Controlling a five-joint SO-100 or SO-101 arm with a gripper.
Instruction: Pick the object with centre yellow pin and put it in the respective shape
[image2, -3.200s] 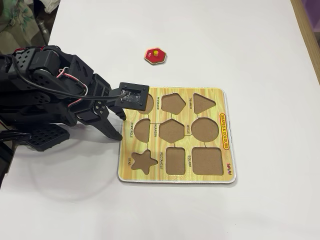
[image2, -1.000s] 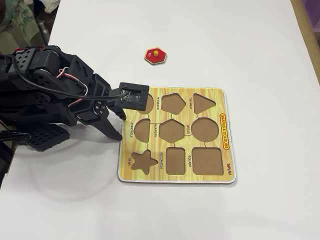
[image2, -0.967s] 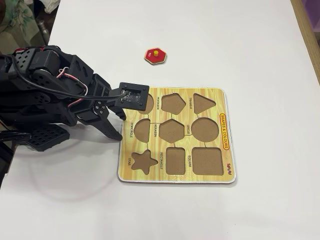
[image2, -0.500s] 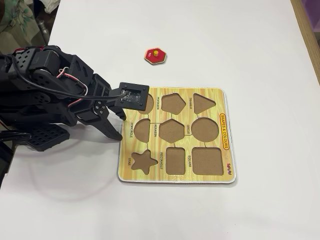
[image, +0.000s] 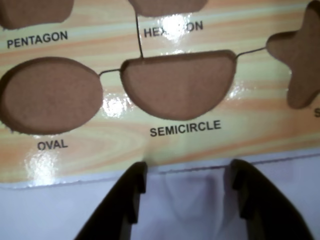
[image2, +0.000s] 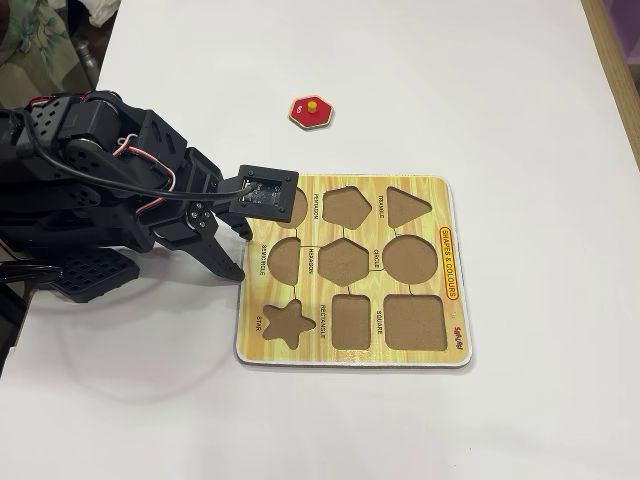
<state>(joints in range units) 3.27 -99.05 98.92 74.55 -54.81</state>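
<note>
Fixed view: white table (image2: 420, 70) bears yellow shape board (image2: 425, 188); jaws parted, empty, beside it.

The fixed view looks steeply down from high up and well back, taking in part of the white table (image2: 480, 90), with the arm (image2: 110, 190) at nine o'clock and the board (image2: 440, 190) just right of centre, its labels running sideways.

The wrist view sits low and very close, facing over the two finger (image: 125, 200) tips at six o'clock onto the board (image: 120, 150) edge, so that only the oval cut-out (image: 50, 95), semicircle cut-out (image: 177, 85) and parts of their neighbours fit, with labels upright.

Both share the board's left edge as the fixed view shows it, beside the gripper (image2: 236, 252) at about nine o'clock of the board.
</note>
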